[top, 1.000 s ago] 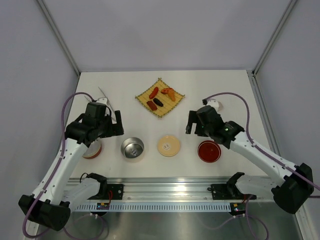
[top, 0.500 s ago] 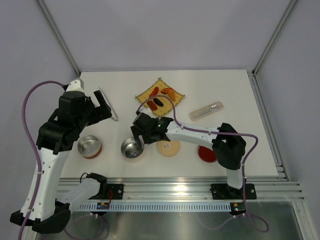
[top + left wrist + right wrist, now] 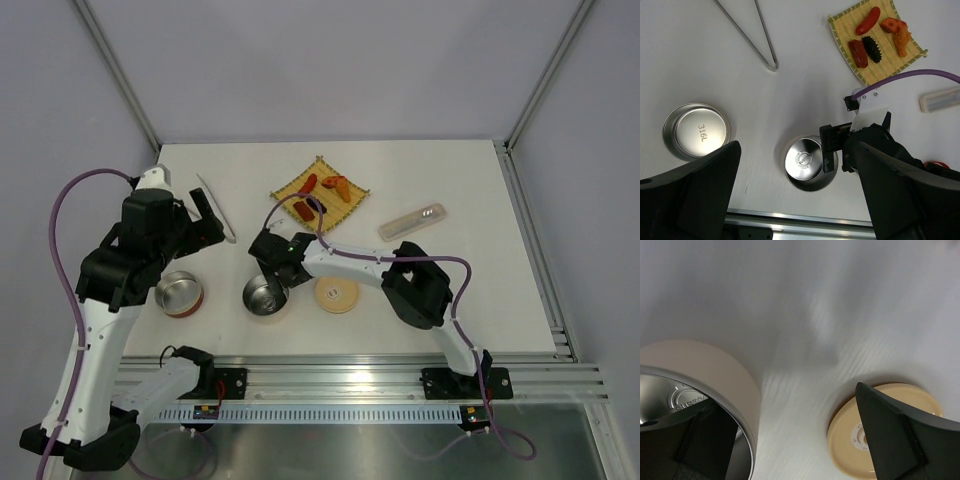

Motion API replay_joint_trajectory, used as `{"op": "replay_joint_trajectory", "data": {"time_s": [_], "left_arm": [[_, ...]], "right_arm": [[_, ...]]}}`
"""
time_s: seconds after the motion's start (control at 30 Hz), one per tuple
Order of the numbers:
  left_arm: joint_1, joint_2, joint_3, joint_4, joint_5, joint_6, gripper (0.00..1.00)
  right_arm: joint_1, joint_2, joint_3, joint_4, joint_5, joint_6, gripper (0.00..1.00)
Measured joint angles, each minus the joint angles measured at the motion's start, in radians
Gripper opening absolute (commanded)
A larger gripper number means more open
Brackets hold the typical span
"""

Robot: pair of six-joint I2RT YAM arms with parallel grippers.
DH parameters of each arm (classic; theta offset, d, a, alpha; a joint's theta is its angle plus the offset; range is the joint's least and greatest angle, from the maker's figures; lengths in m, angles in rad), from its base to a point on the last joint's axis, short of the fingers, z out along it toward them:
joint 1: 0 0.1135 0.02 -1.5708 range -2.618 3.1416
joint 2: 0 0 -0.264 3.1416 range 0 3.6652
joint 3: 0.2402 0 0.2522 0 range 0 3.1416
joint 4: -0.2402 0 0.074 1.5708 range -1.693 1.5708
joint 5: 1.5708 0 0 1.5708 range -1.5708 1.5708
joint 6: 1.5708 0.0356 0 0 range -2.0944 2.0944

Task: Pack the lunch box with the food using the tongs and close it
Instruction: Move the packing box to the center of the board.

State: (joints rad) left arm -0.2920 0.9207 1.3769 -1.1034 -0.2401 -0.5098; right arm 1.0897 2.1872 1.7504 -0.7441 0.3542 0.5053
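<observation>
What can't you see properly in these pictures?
- Red lid: the right arm covers it in the top view; only a sliver shows from the left wrist.
- Tongs: their ends are cut off by the left wrist view's top edge.
- Lunch box: cut off at the right wrist view's corner.
- Mark on the cream lid: too small to read from the top.

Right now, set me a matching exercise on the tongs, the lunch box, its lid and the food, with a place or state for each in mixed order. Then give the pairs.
Things:
1. tongs
2. lunch box
3. lid
4. food

Places or states:
A. lying on the yellow mat
B. empty, with nothing covering it
C. spread in a V at the left side of the table
D. cream, flat on the table beside the open tin

Pairs: 1-C, 2-B, 3-D, 4-A.
</observation>
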Motion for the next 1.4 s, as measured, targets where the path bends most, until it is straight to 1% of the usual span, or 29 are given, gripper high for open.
{"op": "replay_joint_trajectory", "data": {"time_s": [0.17,0.27,0.37,0.53,0.63,0.7,0.8,0.93,1.13,1.27,1.4], "left_arm": [[0.001,-0.023,-0.001,0.006,0.002,0.0,0.99],[0.013,-0.019,-0.02,0.01,0.016,0.0,0.99],[0.035,0.016,-0.064,0.008,0.031,0.0,0.99],[0.074,0.077,-0.209,0.011,0.034,-0.006,0.99],[0.112,0.067,-0.325,0.014,0.034,-0.018,0.99],[0.138,0.064,-0.373,0.006,0.032,-0.024,0.99],[0.18,0.069,-0.414,0.005,0.022,-0.035,0.99],[0.23,0.101,-0.439,0.028,0.018,-0.047,0.99],[0.267,0.203,-0.477,0.142,0.036,-0.043,0.99],[0.286,0.363,-0.478,0.269,0.104,-0.036,0.99],[0.286,0.502,-0.478,0.349,0.162,-0.032,0.99]], "right_arm": [[-0.048,0.004,0.015,-0.033,0.05,-0.01,0.99],[-0.109,0.008,0.034,-0.04,0.064,-0.013,1.0],[-0.166,0.026,0.077,-0.049,0.084,-0.019,0.99],[-0.213,0.055,0.138,-0.055,0.092,-0.019,1.0],[-0.23,0.06,0.148,-0.055,0.079,-0.018,1.0],[-0.236,0.05,0.136,-0.041,0.061,-0.018,0.99],[-0.237,-0.014,0.048,-0.002,0.023,-0.01,1.0],[-0.237,-0.182,-0.089,0.027,-0.007,0.004,0.99],[-0.237,-0.417,-0.204,0.07,-0.006,0.027,1.0],[-0.237,-0.507,-0.305,0.089,-0.002,0.041,0.99],[-0.237,-0.563,-0.395,0.062,0.022,0.053,1.0]]}}
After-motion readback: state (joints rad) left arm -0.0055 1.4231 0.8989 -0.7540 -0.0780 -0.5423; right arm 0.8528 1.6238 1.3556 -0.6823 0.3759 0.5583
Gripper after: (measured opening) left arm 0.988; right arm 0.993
